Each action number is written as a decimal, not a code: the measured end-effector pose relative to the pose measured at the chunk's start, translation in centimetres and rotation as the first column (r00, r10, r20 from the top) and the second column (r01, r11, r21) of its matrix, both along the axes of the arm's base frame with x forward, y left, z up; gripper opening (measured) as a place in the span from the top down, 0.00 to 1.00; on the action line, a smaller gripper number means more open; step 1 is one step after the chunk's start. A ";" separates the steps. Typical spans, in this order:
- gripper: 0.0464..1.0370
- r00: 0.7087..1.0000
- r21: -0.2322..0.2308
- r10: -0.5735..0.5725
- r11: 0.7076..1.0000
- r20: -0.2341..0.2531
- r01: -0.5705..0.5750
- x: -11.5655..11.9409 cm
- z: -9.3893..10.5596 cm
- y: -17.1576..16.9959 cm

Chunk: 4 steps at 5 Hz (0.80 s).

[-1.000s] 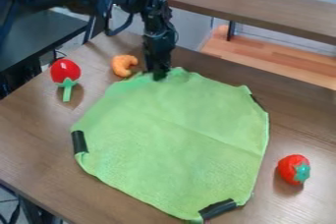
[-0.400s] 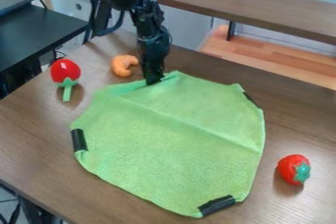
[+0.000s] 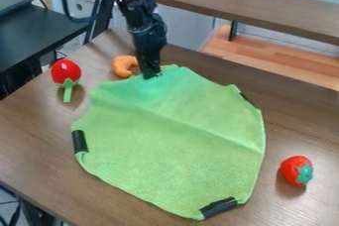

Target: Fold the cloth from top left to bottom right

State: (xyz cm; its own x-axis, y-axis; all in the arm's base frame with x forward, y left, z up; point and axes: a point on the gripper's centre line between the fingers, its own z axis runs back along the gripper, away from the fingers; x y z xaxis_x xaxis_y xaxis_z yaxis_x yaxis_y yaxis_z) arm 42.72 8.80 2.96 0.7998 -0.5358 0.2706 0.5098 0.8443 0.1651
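Camera view: the gripper (image 3: 152, 75) points downward at the upper edge of the green cloth (image 3: 165, 155), its tip meeting the fabric. It clamps the cloth rather than only resting against it. From the tip, the cloth extends down and to the right, largely spread on the brown table (image 3: 33, 136), with a diagonal crease. Black strips (image 3: 79, 141) mark three of its corners: below left, far below right, and right of the gripper. An orange curved toy (image 3: 124, 65) sits just beside the gripper, to its left; farther left lies a red toy with a green stem (image 3: 65, 72). Well apart, below right, rests a toy strawberry (image 3: 295, 170).
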 end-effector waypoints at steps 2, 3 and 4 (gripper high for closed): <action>0.99 0.993 0.033 -0.115 0.993 0.005 0.115 -5.6 -0.4 -4.8; 0.99 0.987 0.052 -0.158 0.986 -0.008 0.158 -8.7 -0.9 -7.4; 0.99 0.982 0.044 -0.189 0.981 -0.002 0.189 -10.5 -0.2 -8.9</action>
State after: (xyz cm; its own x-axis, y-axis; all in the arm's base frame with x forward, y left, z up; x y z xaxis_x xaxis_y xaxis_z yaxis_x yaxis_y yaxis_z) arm 32.25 -0.06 2.74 0.6827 -0.6883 0.2453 0.6588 0.7250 0.2008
